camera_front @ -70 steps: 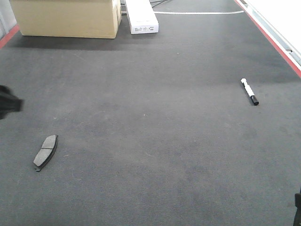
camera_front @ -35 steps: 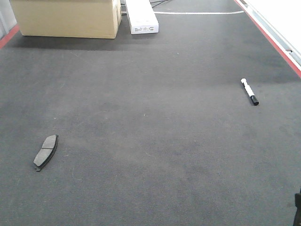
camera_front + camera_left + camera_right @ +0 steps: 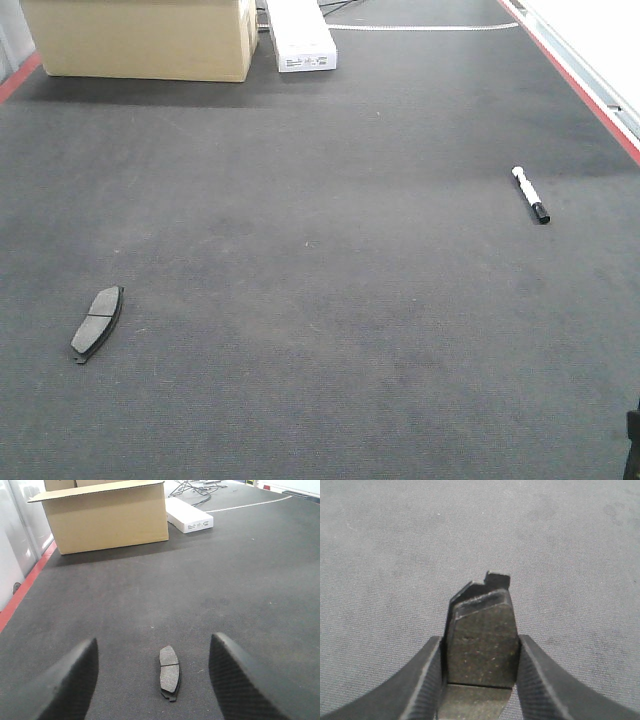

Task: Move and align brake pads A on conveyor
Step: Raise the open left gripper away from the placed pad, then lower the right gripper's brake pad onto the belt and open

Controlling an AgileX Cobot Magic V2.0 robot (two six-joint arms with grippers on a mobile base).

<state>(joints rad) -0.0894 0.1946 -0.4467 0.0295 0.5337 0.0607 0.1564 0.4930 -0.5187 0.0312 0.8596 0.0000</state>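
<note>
Left claw [image 3: 154, 640] withdrew; brake pad [image 3: 97, 322] unmoved

The left pincer [image 3: 154, 641] has two broad fingers [image 3: 70, 680], matt black, with rounded tips, blurred in the wrist view. The right pincer [image 3: 479, 640] has dark grey fingers [image 3: 422, 685] that curve and widen towards the base, and their faces carry a fine ribbed texture in close rows.
</note>
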